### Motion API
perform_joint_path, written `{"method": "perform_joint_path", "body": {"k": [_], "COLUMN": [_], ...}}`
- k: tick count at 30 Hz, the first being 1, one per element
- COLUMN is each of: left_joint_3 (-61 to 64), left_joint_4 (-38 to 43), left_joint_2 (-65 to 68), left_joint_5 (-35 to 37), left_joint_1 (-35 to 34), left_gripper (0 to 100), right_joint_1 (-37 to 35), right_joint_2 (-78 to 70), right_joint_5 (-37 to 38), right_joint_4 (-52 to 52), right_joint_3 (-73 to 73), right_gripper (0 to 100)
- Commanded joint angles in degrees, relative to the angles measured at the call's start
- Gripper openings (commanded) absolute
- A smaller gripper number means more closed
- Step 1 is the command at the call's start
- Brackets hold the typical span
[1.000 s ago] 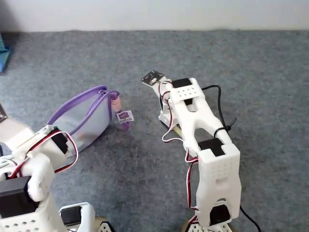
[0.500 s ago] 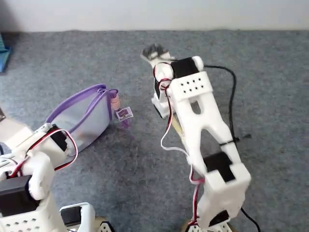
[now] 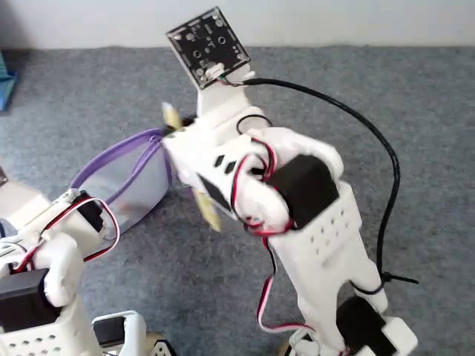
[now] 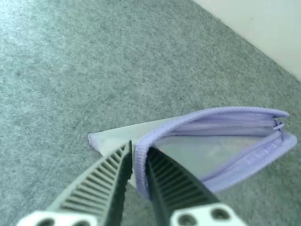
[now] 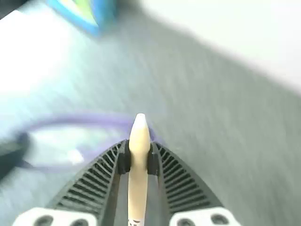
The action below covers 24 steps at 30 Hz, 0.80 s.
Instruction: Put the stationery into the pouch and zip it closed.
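Grey carpet [image 3: 415,96] covers the table, and the purple-edged pouch [image 3: 122,178] is held up above it with its zip undone. At the end away from the zip slider, the left gripper [image 4: 138,153] has its jaws almost together, pinching the pouch's purple rim, seemingly to anchor it and prop the mouth agape. Above that opening the right gripper [image 5: 139,155] is clamped tight on a pale pen [image 5: 139,134], tip forward and pointed past the mouth, as it is quickly lifted and swung across.
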<state>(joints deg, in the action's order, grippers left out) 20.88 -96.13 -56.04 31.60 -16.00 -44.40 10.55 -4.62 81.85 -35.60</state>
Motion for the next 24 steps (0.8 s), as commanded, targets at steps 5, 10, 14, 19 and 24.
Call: {"method": "perform_joint_path", "body": {"k": [5, 10, 14, 19, 24], "left_joint_3": [2.3, 2.3, 2.3, 2.3, 2.3], "left_joint_4": [0.3, 0.3, 0.3, 0.3, 0.3], "left_joint_2": [0.8, 0.8, 0.8, 0.8, 0.8], "left_joint_5": [0.8, 0.8, 0.8, 0.8, 0.8], "left_joint_1": [0.4, 0.4, 0.2, 0.3, 0.2], "left_gripper": [1, 1, 1, 1, 1], "right_joint_1": [-8.4, -9.0, -6.8, -1.9, 0.7], "right_joint_2": [2.4, 0.2, -3.4, -8.7, -12.4], "right_joint_5": [-0.3, 0.5, 3.7, 3.8, 3.9], "right_joint_4": [-25.1, -31.3, -31.3, -30.1, -29.8], "right_joint_3": [-2.6, -1.7, -1.7, -1.7, -1.7], "right_gripper": [0.8, 0.8, 0.8, 0.8, 1.2]}}
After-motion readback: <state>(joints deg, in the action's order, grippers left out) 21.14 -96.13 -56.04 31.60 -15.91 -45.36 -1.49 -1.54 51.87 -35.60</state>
